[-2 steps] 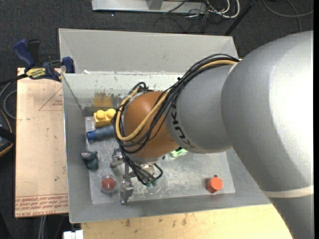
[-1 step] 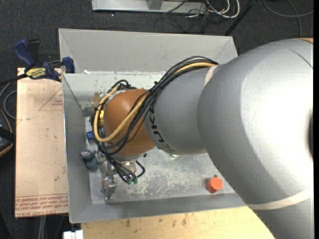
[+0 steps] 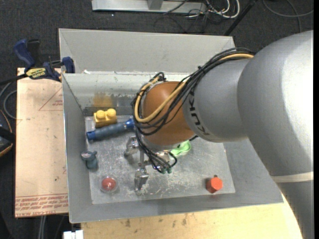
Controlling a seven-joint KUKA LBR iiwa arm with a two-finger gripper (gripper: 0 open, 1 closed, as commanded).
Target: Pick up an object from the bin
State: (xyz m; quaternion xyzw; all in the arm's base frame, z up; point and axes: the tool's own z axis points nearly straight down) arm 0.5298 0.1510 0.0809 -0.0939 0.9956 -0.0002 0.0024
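Red ball lies on the bin floor just beside the gripper, on its left as the camera looks. It is apart from the gripper, which hangs over bare floor with nothing seen in its grasp. Whether the gripper is open or closed cannot be told, as cables and the orange cover crowd it.

A likely slip from here is closing on bare metal, since the gripper stands off to one side of the ball. A round thing may also roll away if it is nudged rather than straddled.

A green thing behind and to the right of the gripper is half hidden under the arm, so its shape is unclear. Farther left sits a small grey-blue piece. Beyond it are a blue pen and a yellow block. An orange block lies well to the right.
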